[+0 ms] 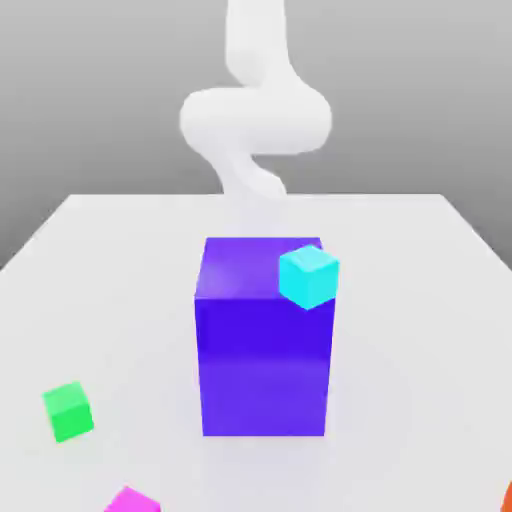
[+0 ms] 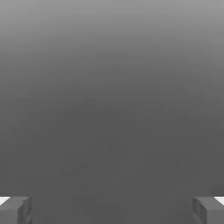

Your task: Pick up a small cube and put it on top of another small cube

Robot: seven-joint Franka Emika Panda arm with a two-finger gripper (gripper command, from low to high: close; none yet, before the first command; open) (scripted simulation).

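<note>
Nearest: magenta cube (image 1: 133,501), forward of the blue-purple block (image 1: 264,365), toward the exterior view's left. Green cube (image 1: 69,411) on tabletop (image 1: 400,350), left of block. Cyan cube (image 1: 309,277) overlaps block's upper right corner in that view. Behind block: white arm (image 1: 256,120). End effector (image 2: 112,211): fingers wide apart, nothing between.

blue block (image 1: 264,365) on table (image 1: 400,380); cyan cube (image 1: 309,277) overlapping it; green cube (image 1: 69,411), exterior view's left; orange piece (image 1: 508,500), exterior view's right
</note>
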